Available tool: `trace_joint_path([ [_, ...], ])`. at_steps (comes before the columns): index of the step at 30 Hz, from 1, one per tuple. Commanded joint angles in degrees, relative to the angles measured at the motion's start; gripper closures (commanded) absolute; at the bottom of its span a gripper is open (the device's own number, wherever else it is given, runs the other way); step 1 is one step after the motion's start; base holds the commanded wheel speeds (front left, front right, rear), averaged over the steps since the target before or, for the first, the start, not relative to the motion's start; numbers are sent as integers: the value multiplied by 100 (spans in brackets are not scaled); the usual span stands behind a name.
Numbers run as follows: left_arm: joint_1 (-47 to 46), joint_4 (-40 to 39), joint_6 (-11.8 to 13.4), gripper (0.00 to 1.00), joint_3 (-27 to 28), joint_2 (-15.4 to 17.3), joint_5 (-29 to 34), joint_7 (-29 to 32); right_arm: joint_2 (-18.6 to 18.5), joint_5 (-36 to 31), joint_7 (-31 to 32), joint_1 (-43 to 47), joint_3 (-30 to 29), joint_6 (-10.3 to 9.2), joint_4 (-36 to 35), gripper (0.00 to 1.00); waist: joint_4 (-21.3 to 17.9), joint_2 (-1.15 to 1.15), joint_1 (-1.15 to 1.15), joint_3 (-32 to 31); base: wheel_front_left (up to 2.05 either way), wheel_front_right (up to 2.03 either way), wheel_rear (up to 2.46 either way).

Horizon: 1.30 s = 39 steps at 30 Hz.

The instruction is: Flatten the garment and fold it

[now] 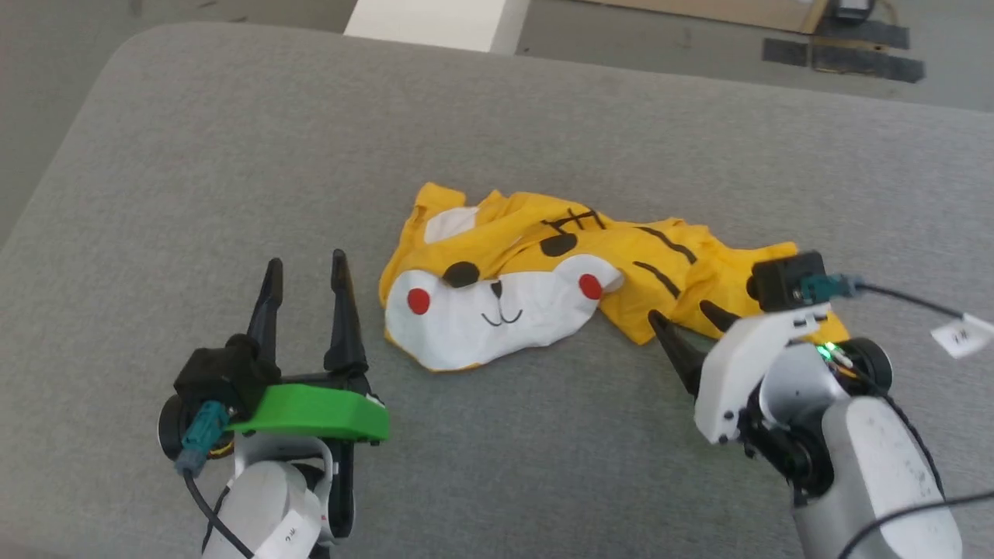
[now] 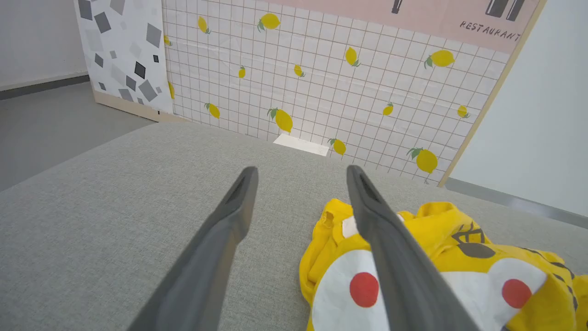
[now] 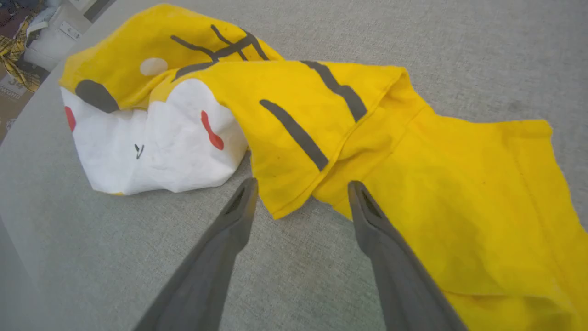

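Note:
The garment (image 1: 543, 279) is a yellow T-shirt lying crumpled on the grey cushion, its white cartoon face with red dots and black stripes turned up. My left gripper (image 1: 306, 264) stands open just left of the shirt, nothing between its fingers. In the left wrist view the garment (image 2: 459, 262) lies to the right of and behind the right finger (image 2: 390, 248) of the left gripper (image 2: 301, 172). My right gripper (image 1: 691, 314) is open at the shirt's lower right edge. In the right wrist view the right gripper (image 3: 301, 186) has its tips on either side of a yellow corner of the garment (image 3: 321, 119), not closed on it.
The grey upholstered surface (image 1: 233, 155) has a rounded far-left corner and drops to the floor beyond. A white block (image 1: 435, 23) stands past its far edge. A tiled panel with lemons (image 2: 321, 78) rises behind. A cable with a tag (image 1: 963, 334) trails from my right wrist.

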Motion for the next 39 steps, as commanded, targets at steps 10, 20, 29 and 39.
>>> trace_joint_path([
  [10, 149, 115, -318, 0, 264, -155, 152, -21, -3, 95, -251, -681, 264, -8, 421, 100, 318, 0, 0, 174, 0, 0, 0],
  [20, 383, 285, -322, 0, 317, -160, 116, -21, -53, 661, 407, 248, 934, -8, -183, 100, 82, 0, 0, -380, 0, 0, 0],
  [29, 566, 335, -382, 0, 412, -160, 157, -21, -713, 319, 2771, 2391, 495, -8, -1692, 100, -173, 0, 0, -661, 0, 0, 0],
  [39, 460, 474, -521, 0, 335, -161, 206, -21, -33, -353, 1267, 2896, -873, -8, -2700, 0, -380, 0, 0, -558, 0, 0, 0],
])
